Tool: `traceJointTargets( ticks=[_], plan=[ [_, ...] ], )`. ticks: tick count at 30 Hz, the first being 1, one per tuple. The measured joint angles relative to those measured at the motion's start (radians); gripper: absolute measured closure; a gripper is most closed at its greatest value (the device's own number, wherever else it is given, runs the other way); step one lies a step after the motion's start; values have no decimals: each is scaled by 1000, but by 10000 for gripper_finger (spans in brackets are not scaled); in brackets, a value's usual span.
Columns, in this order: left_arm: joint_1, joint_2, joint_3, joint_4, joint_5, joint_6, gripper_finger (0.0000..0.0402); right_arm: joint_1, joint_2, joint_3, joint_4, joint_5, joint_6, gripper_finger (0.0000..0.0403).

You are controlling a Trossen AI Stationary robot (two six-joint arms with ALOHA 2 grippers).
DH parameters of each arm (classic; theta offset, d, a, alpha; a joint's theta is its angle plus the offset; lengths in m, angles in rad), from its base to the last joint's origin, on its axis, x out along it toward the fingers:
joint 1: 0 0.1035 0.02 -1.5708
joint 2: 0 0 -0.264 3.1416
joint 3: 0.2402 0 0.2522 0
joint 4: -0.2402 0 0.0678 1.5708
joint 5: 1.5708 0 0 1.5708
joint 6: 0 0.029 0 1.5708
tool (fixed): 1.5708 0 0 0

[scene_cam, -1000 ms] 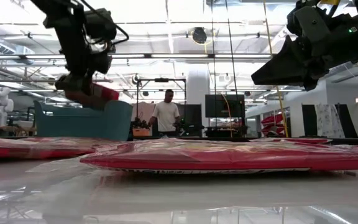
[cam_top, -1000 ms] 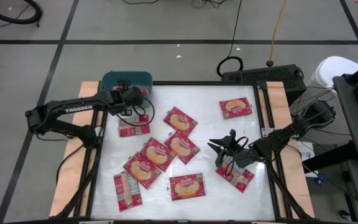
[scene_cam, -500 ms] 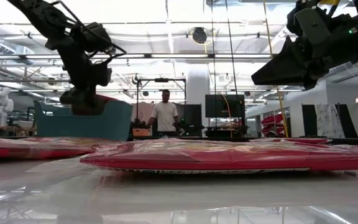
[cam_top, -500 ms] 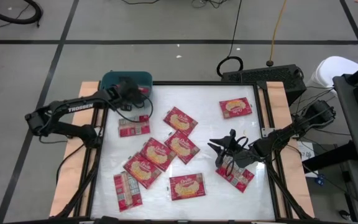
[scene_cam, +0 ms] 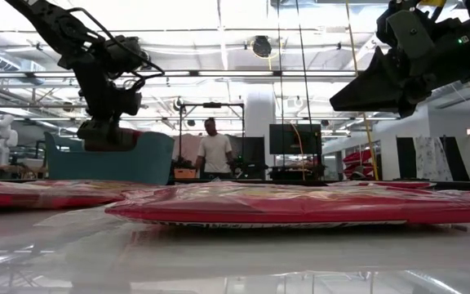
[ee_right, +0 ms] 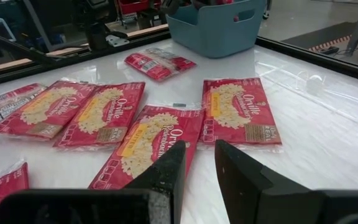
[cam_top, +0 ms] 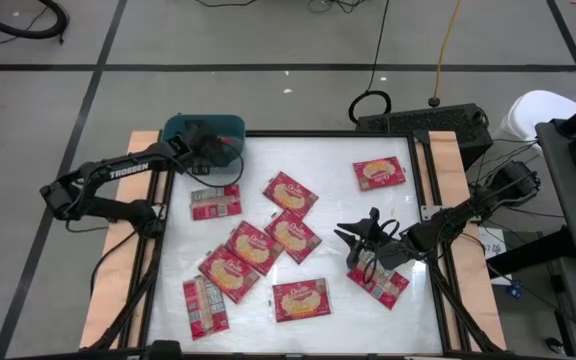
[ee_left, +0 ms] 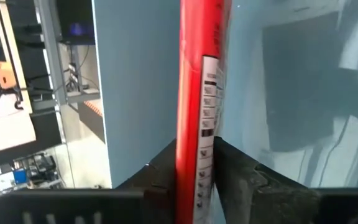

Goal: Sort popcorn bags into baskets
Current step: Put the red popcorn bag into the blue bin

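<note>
The left gripper (cam_top: 208, 146) (over the basket (cam_top: 180, 128)) hides the basket's contents.

Robotics lab/workshop: exposed ceiling ducts (scene_cam: 259, 45), monitors (scene_cam: 294, 139), taped floor (cam_top: 268, 67), cables, person (scene_cam: 215, 151) at bench.

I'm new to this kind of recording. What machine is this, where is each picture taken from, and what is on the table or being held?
Two dark robot arms work at a white table. One picture looks straight down, one looks level across the tabletop, and two come from cameras on the arms' wrists. Red popcorn bags lie scattered on the table, and a teal basket stands at its far left corner. The left gripper is over the basket, and its wrist picture shows a red bag on edge between its fingers, inside the basket. The right gripper hovers above the table, its fingers a little apart, holding nothing. A person stands in the room behind.
</note>
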Motion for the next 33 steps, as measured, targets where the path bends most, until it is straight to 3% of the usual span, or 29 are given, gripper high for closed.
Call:
traceJointTargets(
  ticks=[9,13,18,24,29,33],
  plan=[
    [12,0,0,10,5,-66,196,0,0,1,1,0,0,321],
    [-3,0,0,10,4,-143,175,0,0,1,1,0,0,321],
    [-41,0,0,15,-20,-261,209,0,0,1,1,0,0,321],
    [-91,-38,56,-104,-61,-552,277,0,0,1,0,-1,9,321],
    [-161,-143,93,-146,104,-822,330,-1,0,1,0,0,9,321],
    [-255,-205,93,-137,246,-853,365,-16,0,1,1,0,23,321]
  ],
)
